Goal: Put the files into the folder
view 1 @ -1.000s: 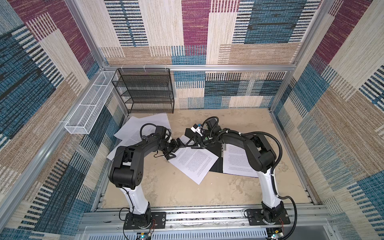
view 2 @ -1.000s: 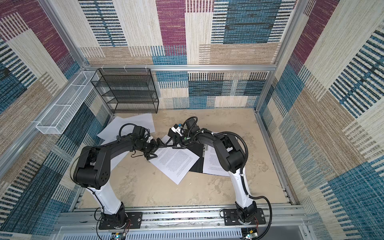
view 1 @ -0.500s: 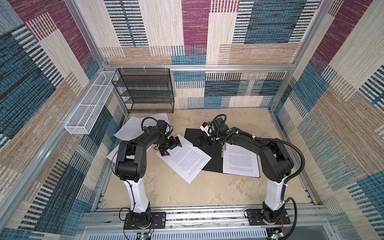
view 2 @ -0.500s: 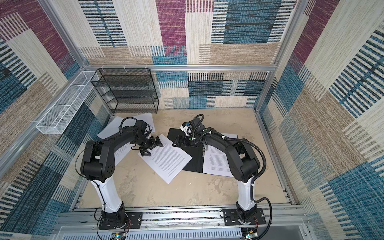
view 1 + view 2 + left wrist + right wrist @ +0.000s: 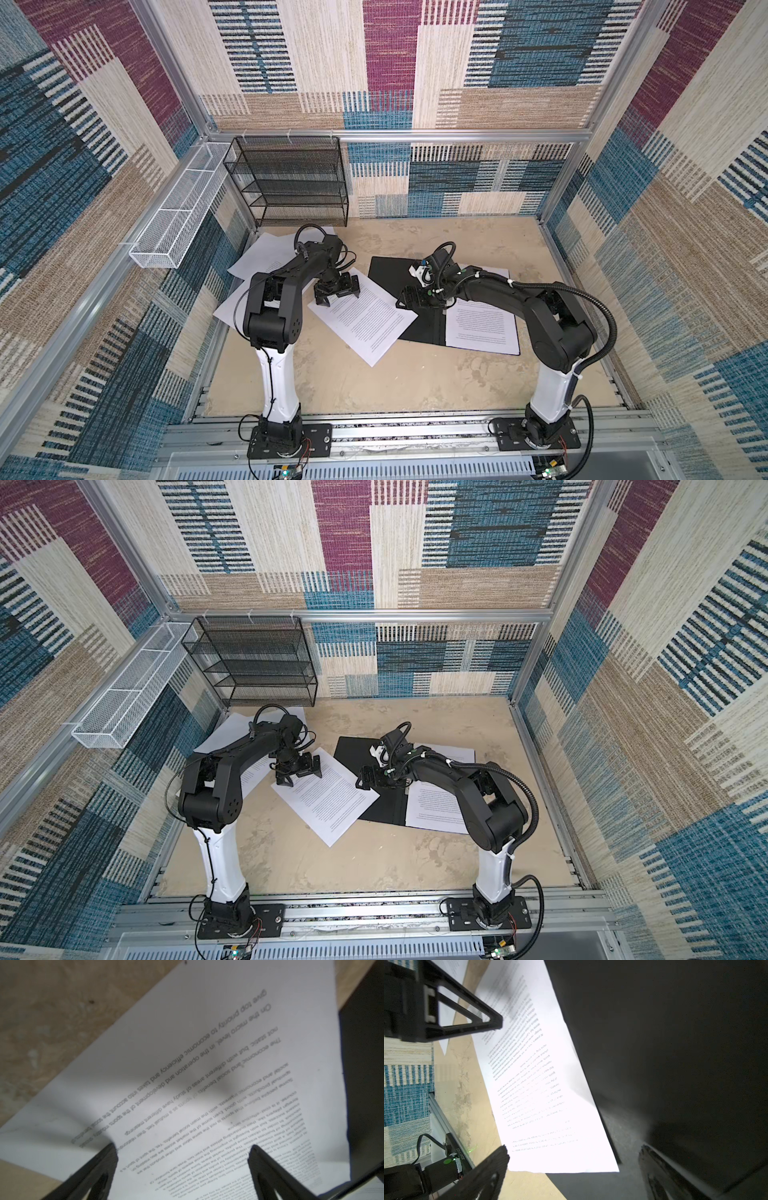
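Note:
The folder point(image 5: 388, 272) point(image 5: 351, 754) lies open on the table, black inside up. One printed sheet point(image 5: 482, 328) rests on its right half. Another printed sheet point(image 5: 365, 320) point(image 5: 328, 800) lies flat in the middle of the table, one corner over the folder's left edge. More files point(image 5: 266, 253) lie spread at the left, under the left arm. My left gripper point(image 5: 338, 299) point(image 5: 182, 1148) hovers open over the middle sheet's point(image 5: 207, 1064) far corner. My right gripper point(image 5: 402, 300) point(image 5: 573, 1149) is open just above the folder point(image 5: 675, 1043), beside that sheet's point(image 5: 539, 1084) edge. Neither holds anything.
A black wire-mesh rack point(image 5: 291, 183) stands at the back left. A white wire basket point(image 5: 178, 212) hangs on the left wall. Metal rails point(image 5: 415, 428) run along the front, and patterned walls close in three sides.
Both grippers were close together over the middle sheet and have drawn apart, left one leftward, right one rightward. The sheet has slid a little to the left. Both stayed open.

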You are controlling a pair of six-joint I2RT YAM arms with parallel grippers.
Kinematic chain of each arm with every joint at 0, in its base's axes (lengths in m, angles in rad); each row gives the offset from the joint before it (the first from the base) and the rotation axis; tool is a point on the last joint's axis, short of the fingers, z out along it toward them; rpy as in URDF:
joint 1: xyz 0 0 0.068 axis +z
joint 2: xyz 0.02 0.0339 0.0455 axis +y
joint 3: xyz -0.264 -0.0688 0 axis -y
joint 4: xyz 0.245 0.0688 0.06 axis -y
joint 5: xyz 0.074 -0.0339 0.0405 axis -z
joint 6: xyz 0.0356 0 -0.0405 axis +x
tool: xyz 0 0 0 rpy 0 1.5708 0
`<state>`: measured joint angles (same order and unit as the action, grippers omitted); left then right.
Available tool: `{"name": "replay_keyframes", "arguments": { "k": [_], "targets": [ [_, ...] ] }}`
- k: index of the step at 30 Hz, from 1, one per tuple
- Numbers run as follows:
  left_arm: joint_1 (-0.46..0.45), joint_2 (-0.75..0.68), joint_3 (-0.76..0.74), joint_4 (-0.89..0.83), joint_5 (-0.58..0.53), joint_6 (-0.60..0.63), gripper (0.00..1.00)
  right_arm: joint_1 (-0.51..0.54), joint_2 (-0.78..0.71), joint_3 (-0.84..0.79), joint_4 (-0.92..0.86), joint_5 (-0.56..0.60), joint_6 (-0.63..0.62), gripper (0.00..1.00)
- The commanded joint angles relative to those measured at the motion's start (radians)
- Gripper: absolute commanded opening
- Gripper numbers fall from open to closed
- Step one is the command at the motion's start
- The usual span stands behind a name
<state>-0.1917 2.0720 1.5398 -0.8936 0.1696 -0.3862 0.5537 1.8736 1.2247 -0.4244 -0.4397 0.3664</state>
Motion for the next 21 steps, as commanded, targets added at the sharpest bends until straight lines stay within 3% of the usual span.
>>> {"name": "replay_keyframes", "arguments": {
  "k": [1,13,21],
  "targets": [
    [0.004,0.018,0.002,-0.028,-0.011,0.026,0.99,0.014,0.005,-0.007,0.023,0.031,0.030,1.00],
    [0.003,0.028,-0.015,-0.012,-0.004,0.021,0.99,0.058,0.052,0.020,0.003,0.067,0.096,1.00],
    [0.003,0.033,-0.018,-0.002,0.005,0.020,0.99,0.056,0.065,-0.015,0.132,-0.168,0.163,1.00]
  ]
}}
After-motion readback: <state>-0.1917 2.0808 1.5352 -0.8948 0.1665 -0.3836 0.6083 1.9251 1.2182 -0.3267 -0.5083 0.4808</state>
